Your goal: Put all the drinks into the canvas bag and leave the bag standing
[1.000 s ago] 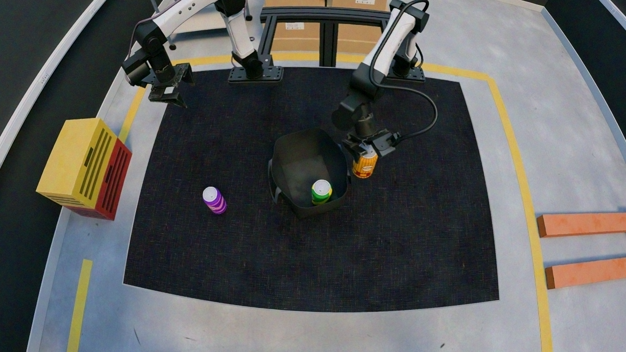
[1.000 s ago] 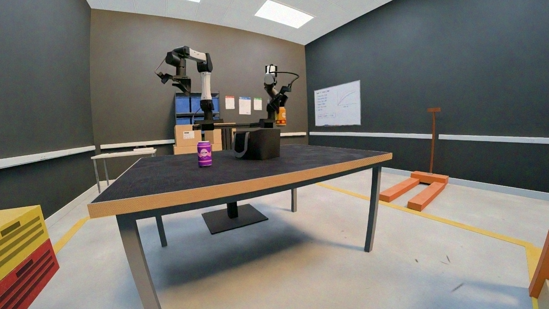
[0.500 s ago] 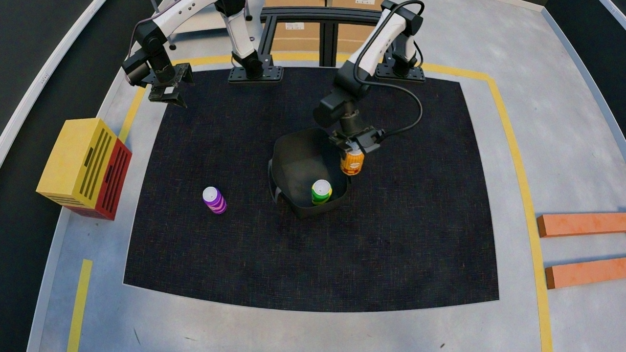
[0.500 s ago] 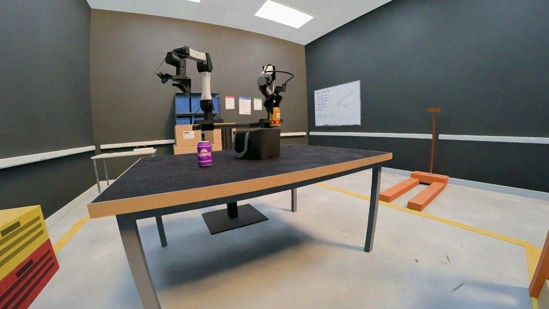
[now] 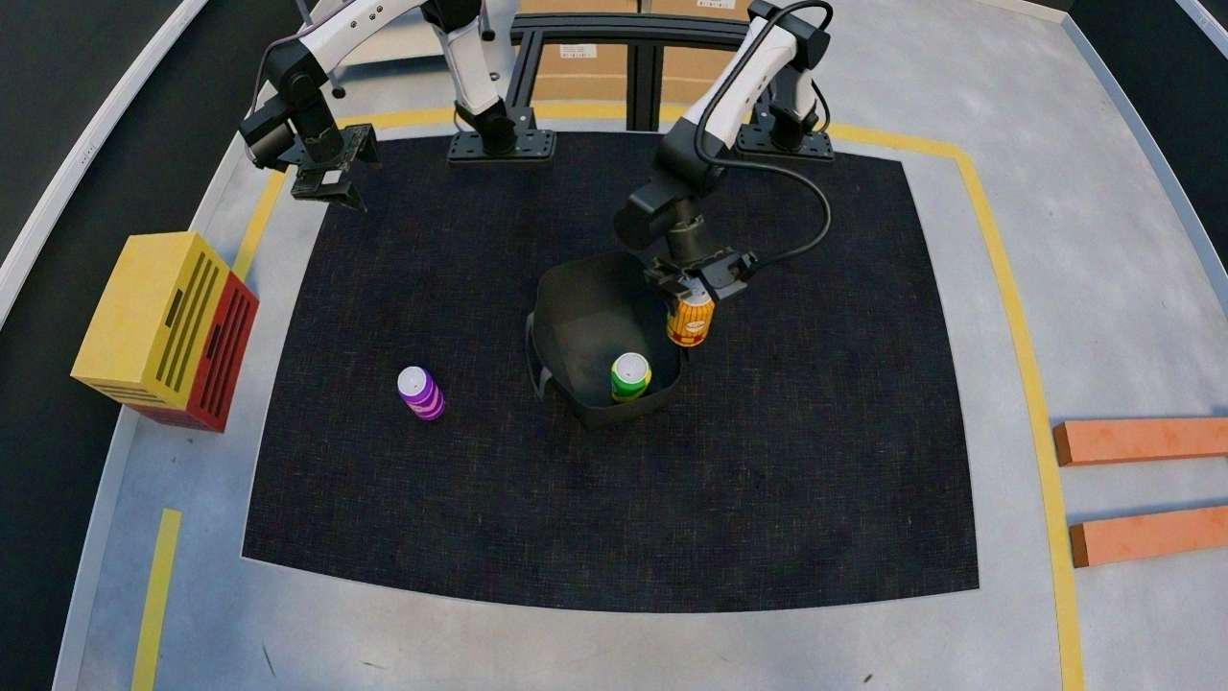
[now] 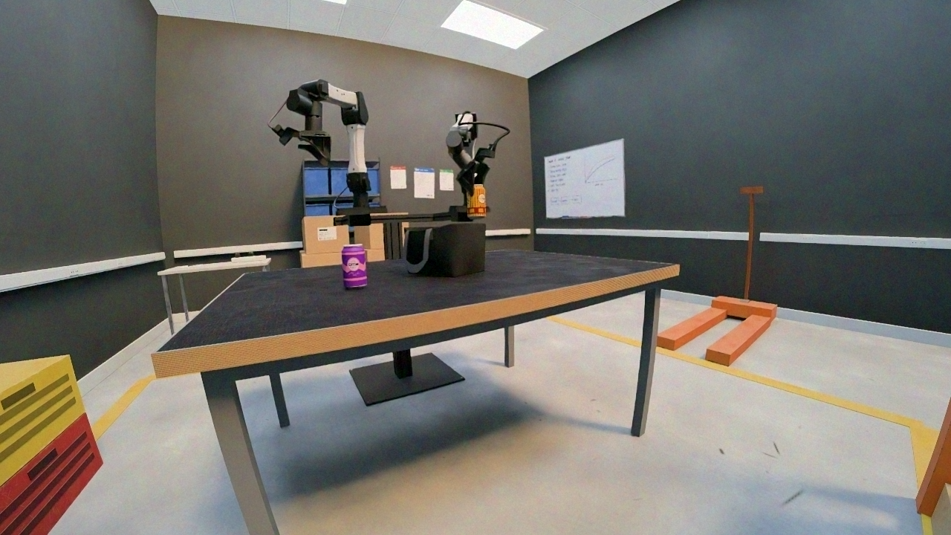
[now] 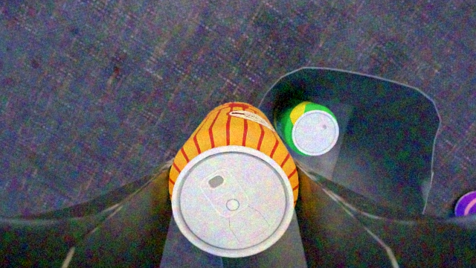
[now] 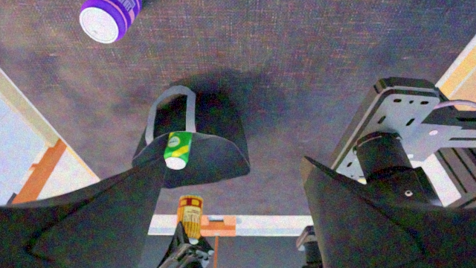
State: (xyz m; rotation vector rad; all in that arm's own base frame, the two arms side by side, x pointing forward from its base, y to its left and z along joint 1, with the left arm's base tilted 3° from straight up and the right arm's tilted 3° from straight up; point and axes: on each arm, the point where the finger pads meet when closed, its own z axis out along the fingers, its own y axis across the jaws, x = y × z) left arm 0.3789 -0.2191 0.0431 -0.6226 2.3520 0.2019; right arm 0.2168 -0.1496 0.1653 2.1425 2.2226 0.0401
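The dark canvas bag stands open with its walls up. A green can stands upright inside it. My left gripper is shut on an orange striped can, holding it upright above the bag's right rim in the top view. A purple can stands on the table outside the bag. My right gripper is open and empty, high at the table's edge, far from the cans.
The bag's grey handle stands out on the side facing the purple can. The dark table top bears the bag, and both arm bases are at its back edge. Yellow and red crates stand beyond the table.
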